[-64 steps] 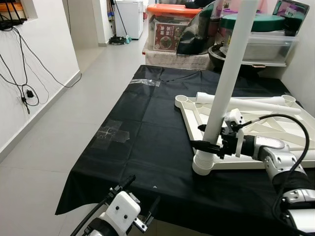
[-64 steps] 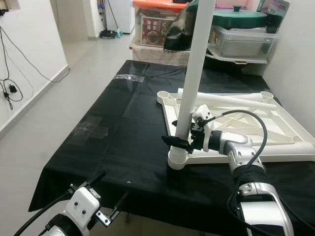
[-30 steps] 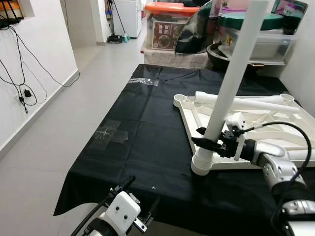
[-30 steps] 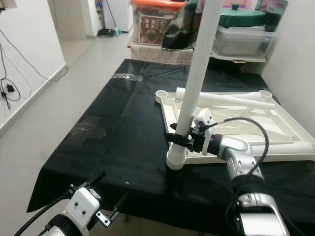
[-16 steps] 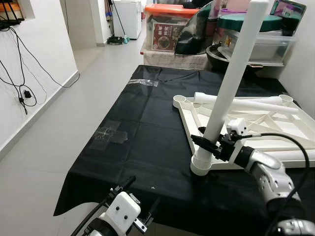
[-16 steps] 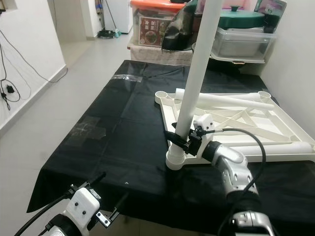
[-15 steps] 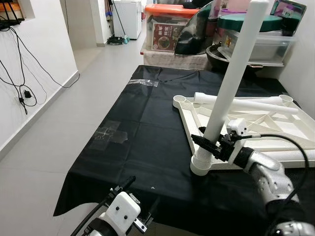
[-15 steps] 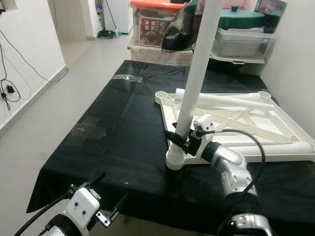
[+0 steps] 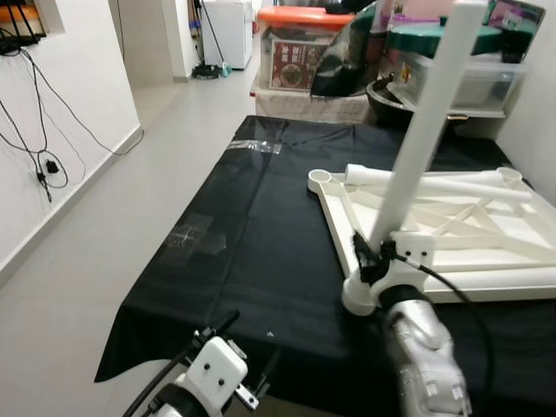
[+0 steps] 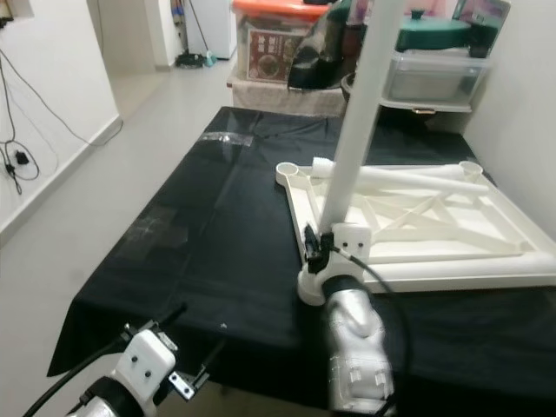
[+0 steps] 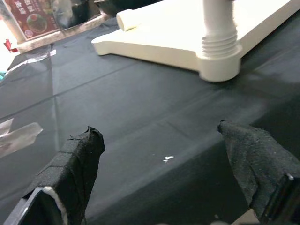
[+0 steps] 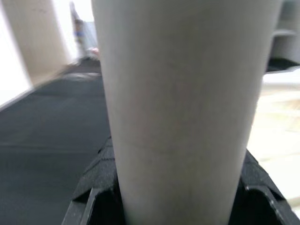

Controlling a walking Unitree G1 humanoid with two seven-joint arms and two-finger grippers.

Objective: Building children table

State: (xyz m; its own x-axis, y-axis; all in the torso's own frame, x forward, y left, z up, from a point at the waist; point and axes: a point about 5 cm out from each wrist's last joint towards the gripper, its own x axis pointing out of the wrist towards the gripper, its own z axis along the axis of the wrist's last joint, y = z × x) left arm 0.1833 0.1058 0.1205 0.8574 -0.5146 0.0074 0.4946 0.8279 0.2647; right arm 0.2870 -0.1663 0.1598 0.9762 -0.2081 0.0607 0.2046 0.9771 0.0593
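The right gripper [image 9: 365,261] is clamped around the white table leg [image 9: 424,130] low down, just above where the leg meets the corner socket [image 9: 360,300] of the upturned tabletop [image 9: 469,248]; in the right wrist view one black finger [image 12: 101,176] shows on each side of the pole, pressed against it. The tabletop lies underside up on the black cloth [image 9: 252,234], and the leg rises from its near-left corner, its long axis close to upright but leaning up and to the robot's right. That lean looks like what matters next: the leg's threaded collar [image 11: 219,43] sits in the socket, and seating or twisting it home probably needs the pole brought in line with the socket's own upward axis. The right arm is right on it, reaching in from the near side. The left gripper [image 11: 168,168] hangs low off the near edge of the cloth, fingers spread wide with nothing between them, well apart from the leg.
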